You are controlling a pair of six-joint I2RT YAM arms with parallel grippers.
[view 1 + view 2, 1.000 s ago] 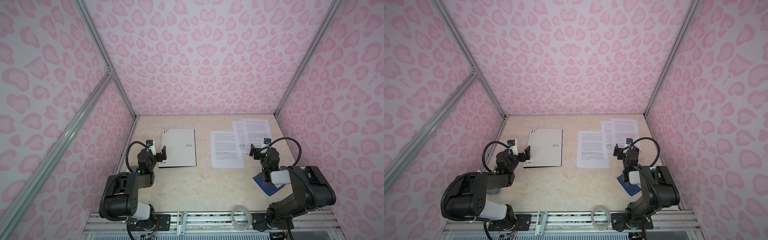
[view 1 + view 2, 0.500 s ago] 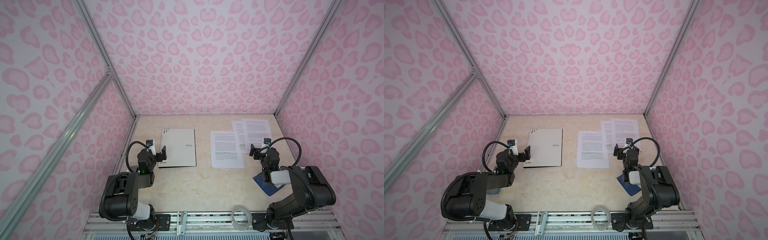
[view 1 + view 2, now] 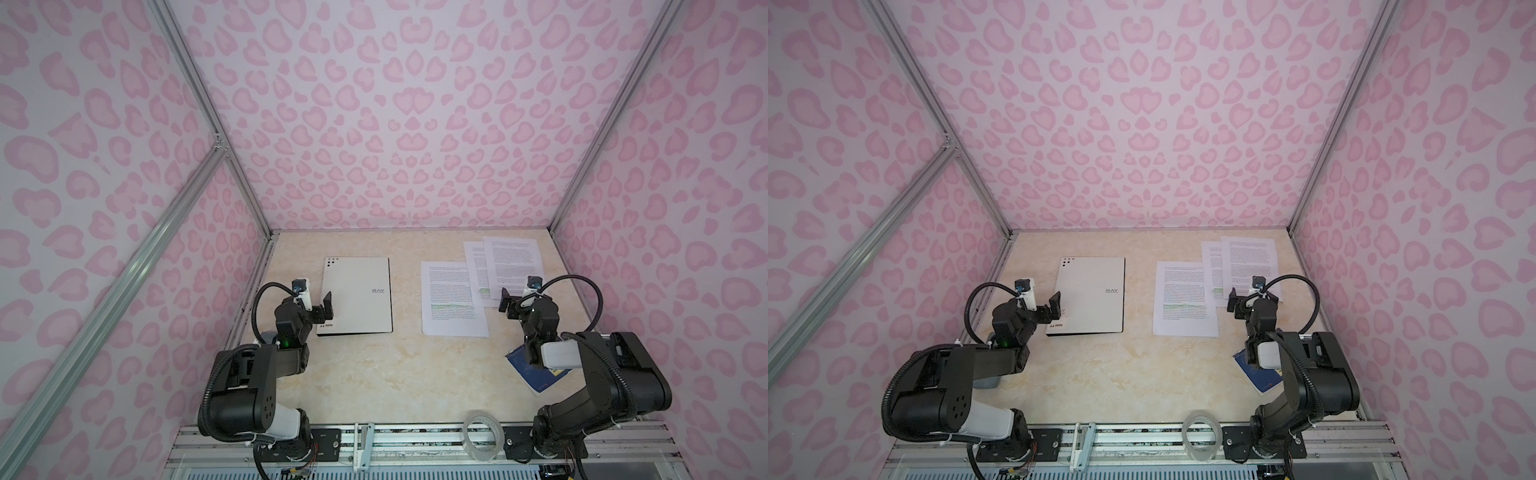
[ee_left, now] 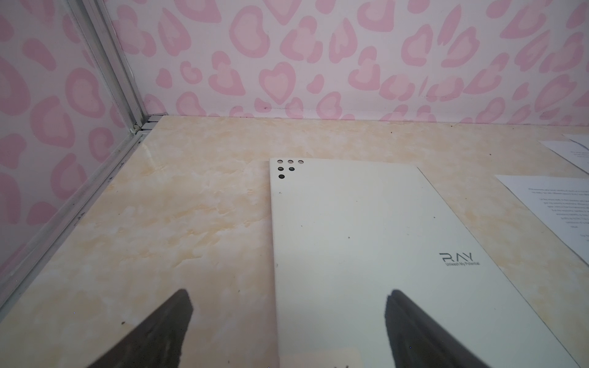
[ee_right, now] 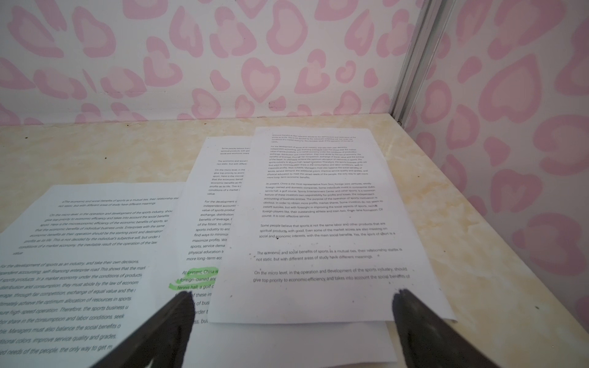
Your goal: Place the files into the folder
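**Files loose on the table, folder closed, both grippers empty**

The folder (image 3: 357, 296) lay flat and closed on the far-left part of the table (image 3: 395, 374). Its cover was light grey-white, with "RAY" lettering near its right edge, a cluster of dark dots at its far-left corner and an "A4" label at its near-left corner.

The files (image 3: 478, 286) lay on the far-right part of the table, well apart from the folder. They were three white sheets densely printed in black. The right sheet (image 3: 513, 259) lay on top of the middle sheet (image 3: 475, 266), which overlapped the right edge of the left sheet (image 3: 451, 291). Green highlighting showed on the left and middle sheets.

The left gripper (image 4: 287, 294) was over the folder's near-left corner. Its jaws were spread wide across the folder's left edge and held nothing. The right gripper (image 5: 290, 294) was over the near ends of the middle and right sheets, jaws equally wide and empty. I could not tell whether it touched the paper.
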